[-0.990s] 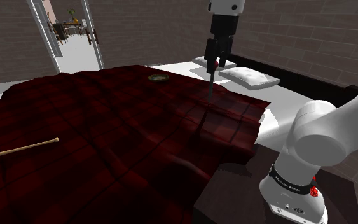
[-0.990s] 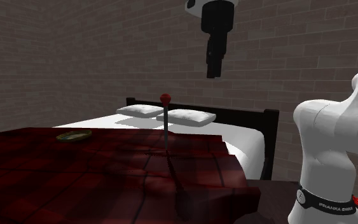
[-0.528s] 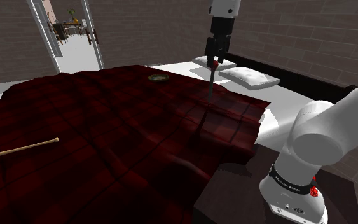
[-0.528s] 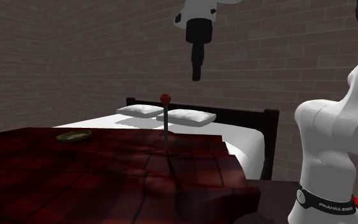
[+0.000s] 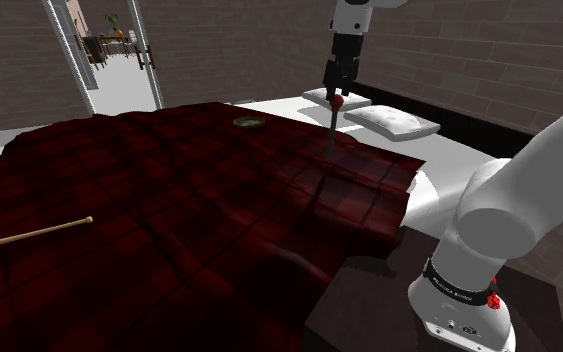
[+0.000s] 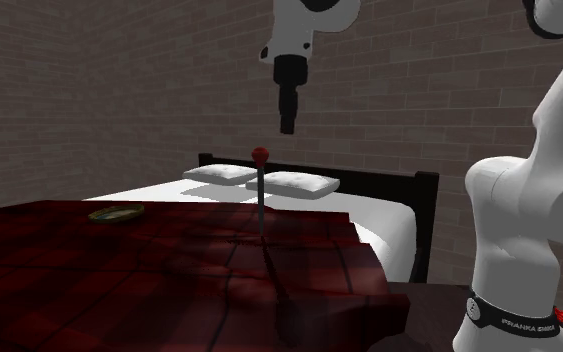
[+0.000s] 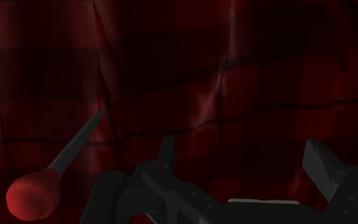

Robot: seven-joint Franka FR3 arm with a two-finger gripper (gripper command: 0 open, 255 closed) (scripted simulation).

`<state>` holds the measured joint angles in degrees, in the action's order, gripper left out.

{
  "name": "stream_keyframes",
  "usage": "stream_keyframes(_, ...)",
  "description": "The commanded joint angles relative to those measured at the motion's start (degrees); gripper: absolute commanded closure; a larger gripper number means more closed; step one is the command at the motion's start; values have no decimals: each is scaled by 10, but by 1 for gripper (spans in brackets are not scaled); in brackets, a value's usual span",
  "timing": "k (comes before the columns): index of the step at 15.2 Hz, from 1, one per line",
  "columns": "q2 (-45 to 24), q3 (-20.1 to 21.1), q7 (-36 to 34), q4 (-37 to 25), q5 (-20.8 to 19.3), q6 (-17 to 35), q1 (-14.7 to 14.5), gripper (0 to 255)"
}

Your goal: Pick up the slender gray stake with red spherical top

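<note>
Starting at the shoulder view's left, we record a wooden stick (image 5: 29,235) lying on the dark red checked bedspread (image 5: 169,200). Farther back, near the cover's far edge, is a small round dish (image 5: 247,122). Next comes the slender gray stake (image 5: 333,125), standing upright in the bedspread in front of two white pillows (image 5: 394,120), with its red ball at the top. The gripper (image 5: 337,86) hangs over the stake. In the second exterior view it sits above the ball and slightly to its right, clear of it. In the wrist view the fingers (image 7: 320,168) are spread with nothing between them, and the stake lies outside them. The white arm base (image 5: 469,290) occupies the shoulder view's lower right.
</note>
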<state>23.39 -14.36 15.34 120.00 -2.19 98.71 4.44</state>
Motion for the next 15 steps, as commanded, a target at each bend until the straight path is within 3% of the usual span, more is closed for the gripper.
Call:
stream_keyframes(1,-36,-22,27,-32,2,3,5,0)
stream_keyframes(9,-189,-96,126,-166,47,9,30,0)
stream_keyframes(15,-327,-133,201,-305,113,-15,72,0)
